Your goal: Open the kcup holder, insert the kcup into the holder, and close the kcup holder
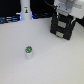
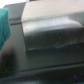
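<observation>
The kcup (image 1: 29,51) is a small white pod with a green top, standing alone on the white table in the exterior view's lower left. The kcup holder (image 1: 62,29) is a black box at the upper right. My gripper (image 1: 64,21) hangs right over the holder, close against its top front. In the wrist view a grey front plate (image 2: 50,29) of the holder fills the picture, set in black casing. One teal fingertip (image 2: 4,27) shows at the picture's edge, well off the middle. Nothing is held between the jaws.
A tall white bottle-shaped post (image 1: 25,11) stands at the back on the exterior view's left, with dark clutter behind it. The white table (image 1: 50,62) stretches between the kcup and the holder.
</observation>
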